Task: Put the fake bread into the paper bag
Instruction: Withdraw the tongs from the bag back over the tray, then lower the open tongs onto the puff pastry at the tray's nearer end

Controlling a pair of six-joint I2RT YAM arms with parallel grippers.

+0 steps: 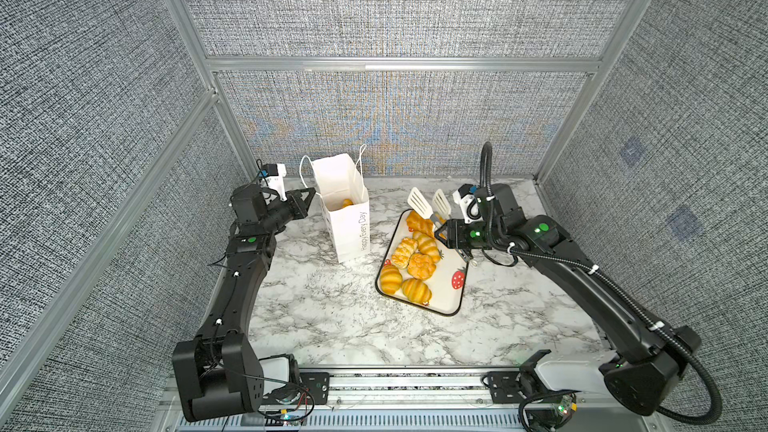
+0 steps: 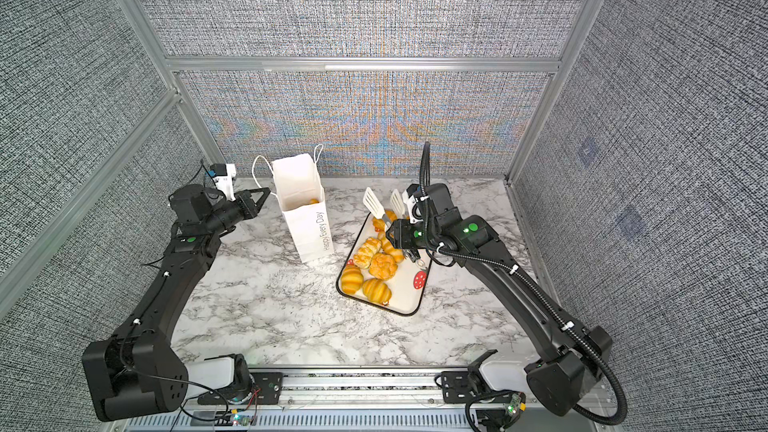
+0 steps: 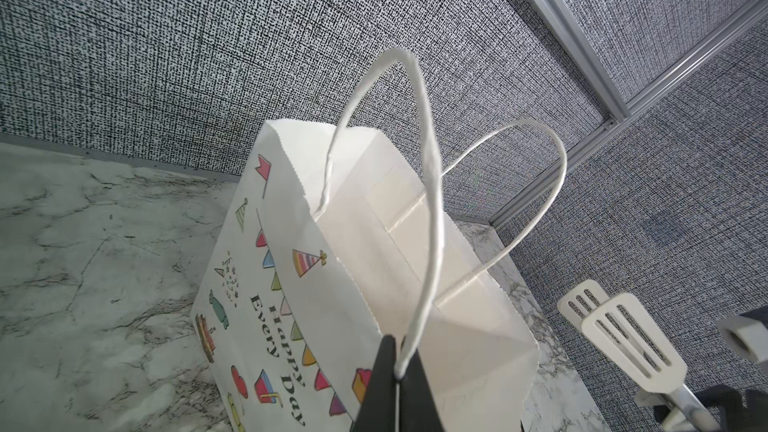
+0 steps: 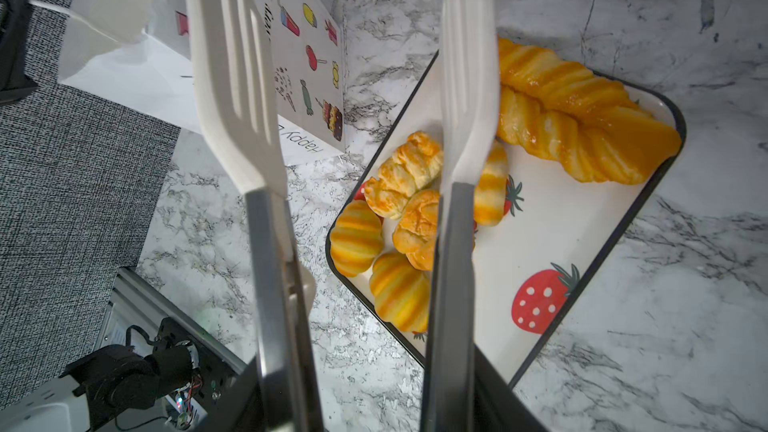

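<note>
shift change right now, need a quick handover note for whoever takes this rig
Left gripper: shut on the paper bag handle, bag upright beside the tray.
Right gripper: part open, holding the tongs, paddles apart and empty over the tray.
Done: one fake bread piece shows inside the bag.
To do: the other pieces on the tray, including the braided loaf.

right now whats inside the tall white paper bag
In both top views one glossy golden-orange toy pastry shows low inside the tall white paper bag. The bag's walls hide the rest of its floor, so more could lie there unseen.
</note>
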